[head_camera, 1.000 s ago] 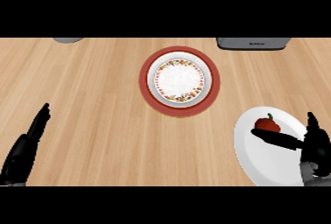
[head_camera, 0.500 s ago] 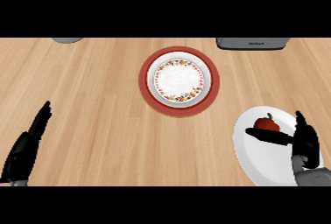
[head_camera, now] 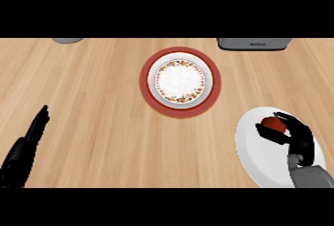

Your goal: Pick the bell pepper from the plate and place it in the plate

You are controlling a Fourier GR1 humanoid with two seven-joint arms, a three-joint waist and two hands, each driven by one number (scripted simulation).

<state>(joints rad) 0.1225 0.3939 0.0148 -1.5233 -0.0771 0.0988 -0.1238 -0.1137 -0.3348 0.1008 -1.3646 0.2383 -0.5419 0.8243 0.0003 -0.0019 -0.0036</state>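
One red bell pepper (head_camera: pixel 272 125) sits on the white plate (head_camera: pixel 257 159), lower right of the bench (head_camera: pixel 98 97). Right hand (head_camera: pixel 297 137) has fingers and thumb curled round it. That's the grasp step; can't tell if it's lifted yet. Next: lift clear, carry up-left to the red-rimmed plate (head_camera: pixel 146 81), well apart, release over its centre. Left hand (head_camera: pixel 23 152) rests open, lower left.

A bell pepper (head_camera: pixel 272 124) is sitting on the near plate (head_camera: pixel 259 155) at the right of the counter (head_camera: pixel 98 97), the right hand (head_camera: pixel 295 135) curling round it. The far plate (head_camera: pixel 179 81) is lying behind it, leftward, and the left hand (head_camera: pixel 31 134) is resting far left.
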